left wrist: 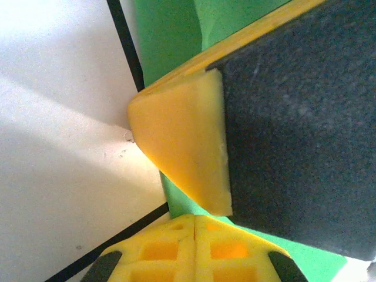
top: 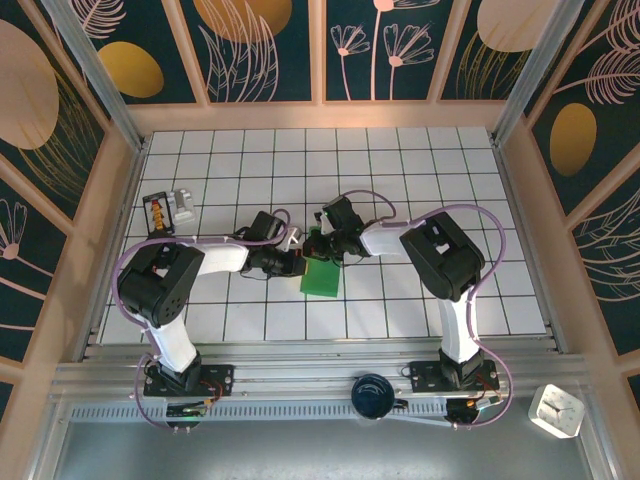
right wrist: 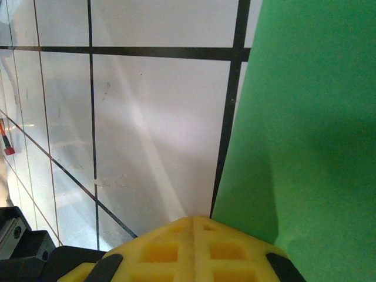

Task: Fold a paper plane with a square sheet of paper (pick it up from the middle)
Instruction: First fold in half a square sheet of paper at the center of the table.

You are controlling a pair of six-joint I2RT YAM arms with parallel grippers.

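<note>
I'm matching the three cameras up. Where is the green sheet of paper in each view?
Top external: green paper near the middle of the white tiled table.
Left wrist: green paper at top centre and bottom right.
Right wrist: green paper covering the right side.
Shared landmark: the table's black grid lines, left of the paper in both wrist views.

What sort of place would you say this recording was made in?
Most likely a purpose-built robot test cell rather than a home. There is a white gridded table walled in by leaf-patterned panels, with a left arm and right arm bolted to an aluminium rail at its near edge.
</note>
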